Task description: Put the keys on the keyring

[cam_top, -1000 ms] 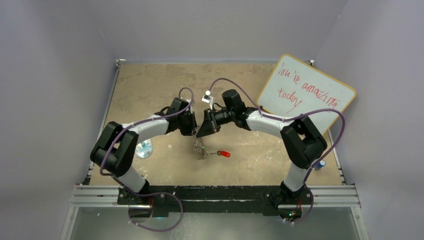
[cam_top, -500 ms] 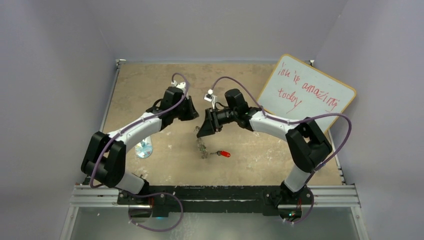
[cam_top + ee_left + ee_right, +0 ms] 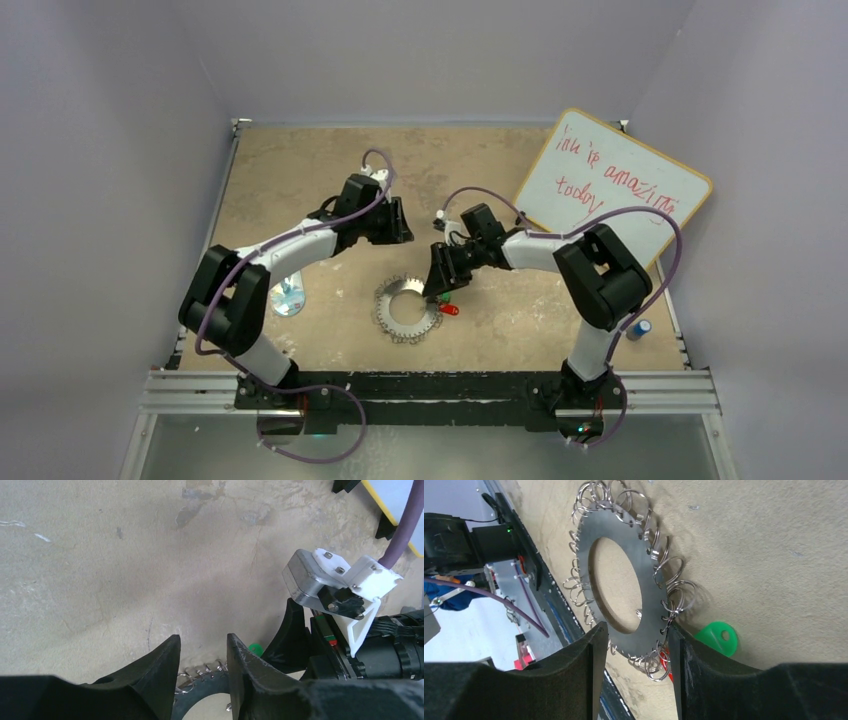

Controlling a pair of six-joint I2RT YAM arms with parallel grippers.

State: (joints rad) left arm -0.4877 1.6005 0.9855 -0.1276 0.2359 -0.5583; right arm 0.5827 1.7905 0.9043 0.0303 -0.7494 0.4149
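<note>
Silvery keyring point(image 3: 408, 312) flat on table point(image 3: 300, 180) | left fingers point(image 3: 150, 680) spread, empty | right fingers point(image 3: 574, 680) spread over its rim

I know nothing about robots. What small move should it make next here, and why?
Probably the right gripper should slide sideways to the green key and close on its head. Its jaws stand open and empty over the rim of the keyring, which lies flat, and that key lies just outside its loops, beside one finger.
</note>
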